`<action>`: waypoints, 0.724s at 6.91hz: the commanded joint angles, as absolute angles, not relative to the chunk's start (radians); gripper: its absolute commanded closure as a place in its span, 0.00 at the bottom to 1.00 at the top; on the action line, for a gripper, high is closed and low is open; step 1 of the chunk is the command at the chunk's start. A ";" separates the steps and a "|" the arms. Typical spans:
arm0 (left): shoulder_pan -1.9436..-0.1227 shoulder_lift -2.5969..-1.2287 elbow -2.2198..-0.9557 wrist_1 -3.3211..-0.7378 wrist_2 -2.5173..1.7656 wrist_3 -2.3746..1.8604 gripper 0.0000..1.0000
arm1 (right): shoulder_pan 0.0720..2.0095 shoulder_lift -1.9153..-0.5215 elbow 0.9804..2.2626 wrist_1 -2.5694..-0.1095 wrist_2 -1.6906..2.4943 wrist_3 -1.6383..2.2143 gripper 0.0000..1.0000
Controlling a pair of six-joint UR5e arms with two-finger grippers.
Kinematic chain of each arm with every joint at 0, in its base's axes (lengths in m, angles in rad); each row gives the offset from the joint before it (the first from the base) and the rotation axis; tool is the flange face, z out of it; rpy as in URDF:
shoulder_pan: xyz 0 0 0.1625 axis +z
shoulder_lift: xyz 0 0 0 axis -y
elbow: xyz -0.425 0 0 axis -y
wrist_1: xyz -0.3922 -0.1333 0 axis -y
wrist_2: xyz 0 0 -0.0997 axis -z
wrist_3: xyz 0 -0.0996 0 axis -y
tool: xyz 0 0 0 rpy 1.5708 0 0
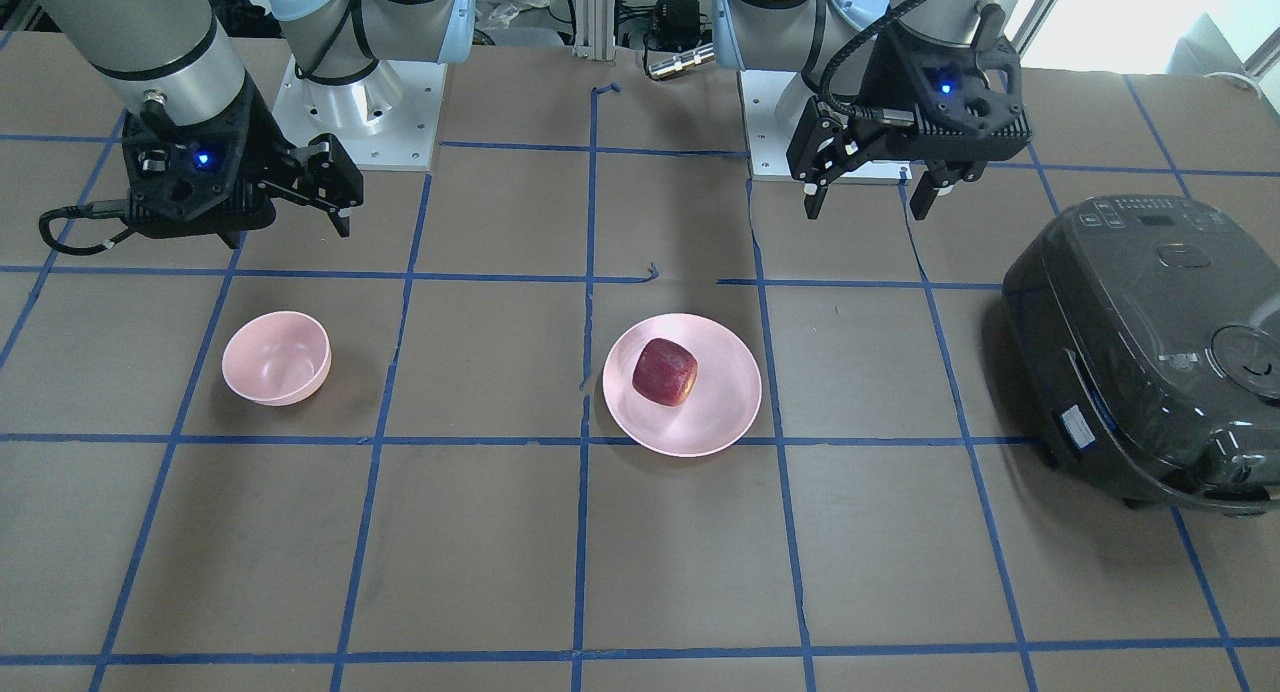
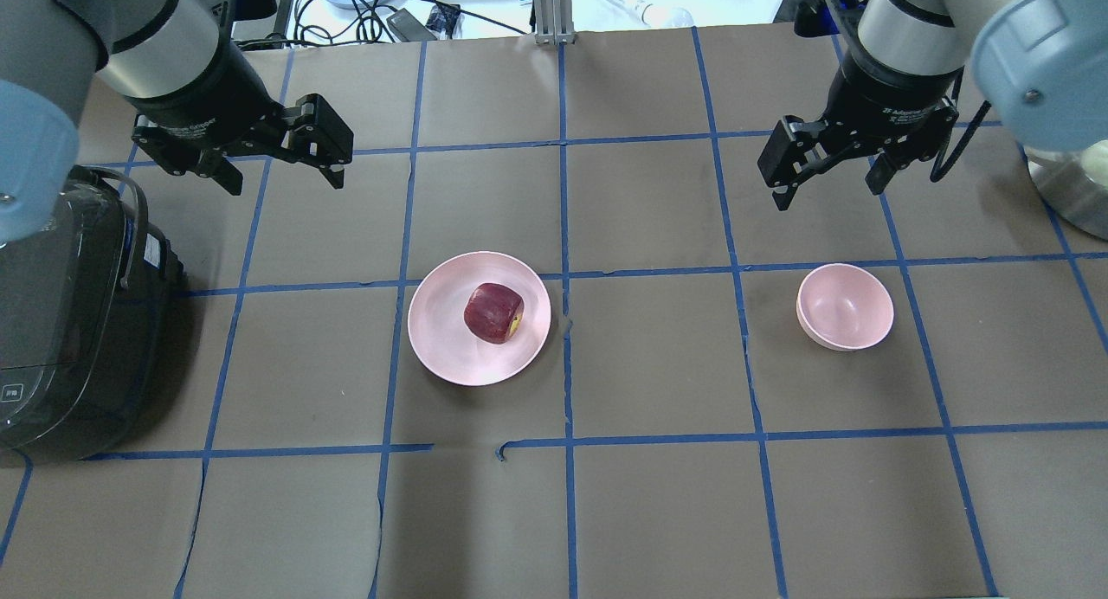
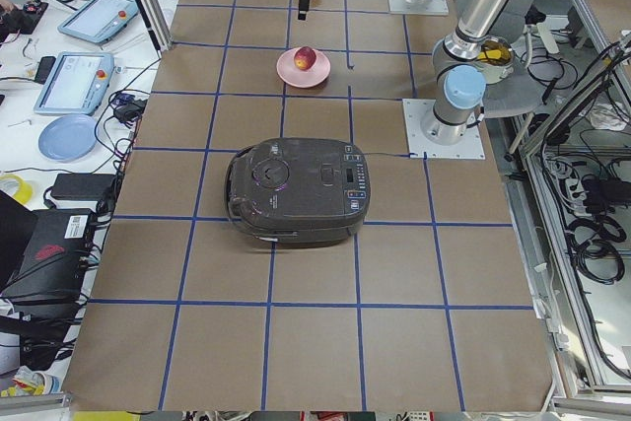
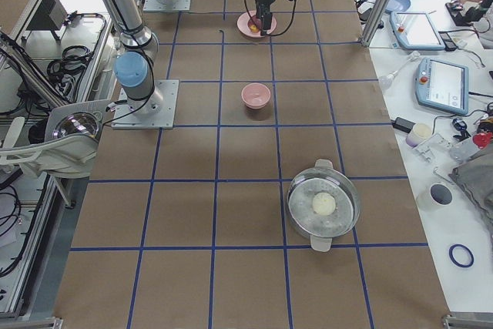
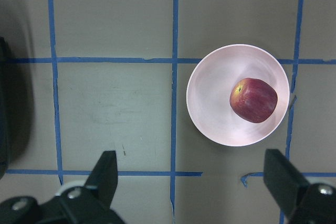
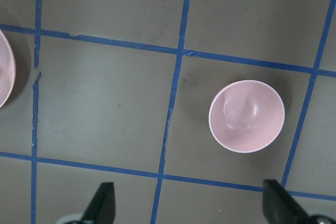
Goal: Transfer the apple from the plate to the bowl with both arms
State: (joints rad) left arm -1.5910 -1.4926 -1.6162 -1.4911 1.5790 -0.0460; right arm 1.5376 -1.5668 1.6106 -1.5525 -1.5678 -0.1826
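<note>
The dark red apple (image 1: 664, 372) (image 2: 493, 313) lies on the pale pink plate (image 1: 715, 412) (image 2: 450, 339) near the table's middle. The small pink bowl (image 1: 277, 357) (image 2: 845, 306) stands empty on the robot's right side. My left gripper (image 1: 868, 207) (image 2: 286, 182) hovers open and empty, behind the plate and off to the robot's left. In its wrist view the apple (image 5: 253, 99) and plate (image 5: 210, 98) lie ahead of the open fingers (image 5: 105, 174). My right gripper (image 1: 290, 222) (image 2: 827, 192) hovers open and empty behind the bowl (image 6: 247, 116).
A dark grey rice cooker (image 1: 1150, 352) (image 2: 61, 322) sits at the table's end on the robot's left. A metal pot with a glass lid (image 4: 323, 206) stands at the end on the robot's right. Blue tape lines grid the brown table.
</note>
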 commanded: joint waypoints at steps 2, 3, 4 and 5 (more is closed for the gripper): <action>-1.592 -1.491 -1.617 -1.493 1.580 -0.046 0.00 | 1.523 -1.563 1.614 -1.555 -1.568 -0.183 0.00; -1.592 -1.490 -1.617 -1.491 1.580 -0.046 0.00 | 1.523 -1.563 1.614 -1.558 -1.572 -0.183 0.00; -1.592 -1.489 -1.617 -1.493 1.580 -0.046 0.00 | 1.508 -1.562 1.617 -1.557 -1.569 -0.187 0.00; -1.592 -1.489 -1.617 -1.493 1.578 -0.048 0.00 | 1.479 -1.565 1.615 -1.549 -1.572 -0.192 0.00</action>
State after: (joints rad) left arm -1.5923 -1.4897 -1.6168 -1.4922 1.5797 -0.0464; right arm 1.5044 -1.5630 1.6154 -1.5551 -1.5706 -0.1871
